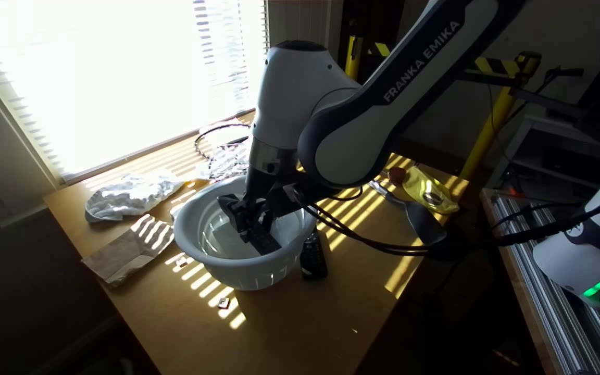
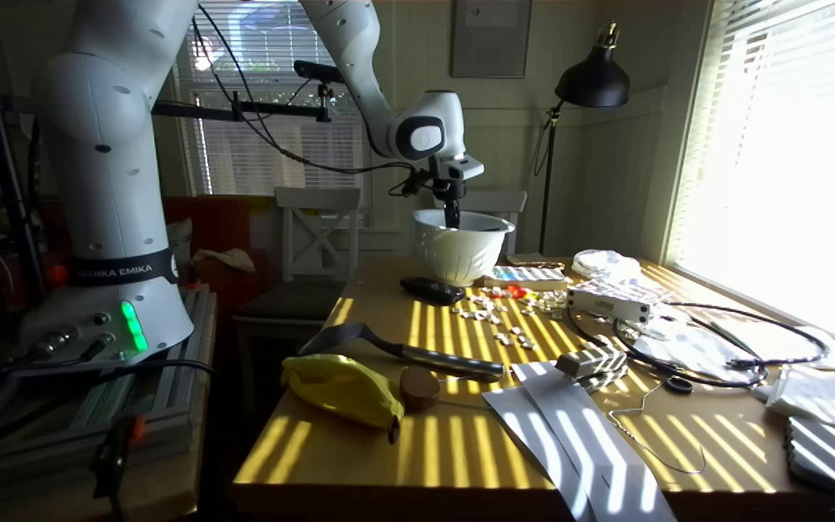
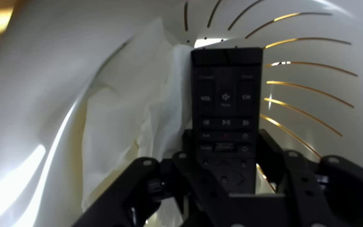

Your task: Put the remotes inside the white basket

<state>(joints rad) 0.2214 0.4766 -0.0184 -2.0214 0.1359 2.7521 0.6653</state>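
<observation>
Near edge of the worktop (image 2: pixel 461 457) in an exterior view: at left, a yellow item (image 2: pixel 343 390) with a round brown object (image 2: pixel 419 388) at its right; at right, white paper strips (image 2: pixel 591 435). Just beyond the yellow item lies a spatula (image 2: pixel 425 355), its dark blade to the left.

Farther along: the loose remote (image 2: pixel 432 291), black, flat on the worktop, outside the white basket (image 2: pixel 454 250) and just beside its near left wall; whether the two touch cannot be told.

Beyond it: the white basket, upright. Within, as the wrist view shows, the end effector (image 3: pixel 227 143) has its fingers (image 3: pixel 269 145) pressed against both long sides of the held remote (image 3: pixel 227 94), parted by no more than that remote's breadth. The held remote is inside the basket's rim, buttons toward the viewer; contact with the basket's floor is unclear.

Far right: a black lamp (image 2: pixel 593 81).

Progress, as judged: roughly halfway. One delivery seems nearly complete, with final lowering and release left; the loose remote awaits pickup and transfer. The part of the interior on show holds no further remote.
</observation>
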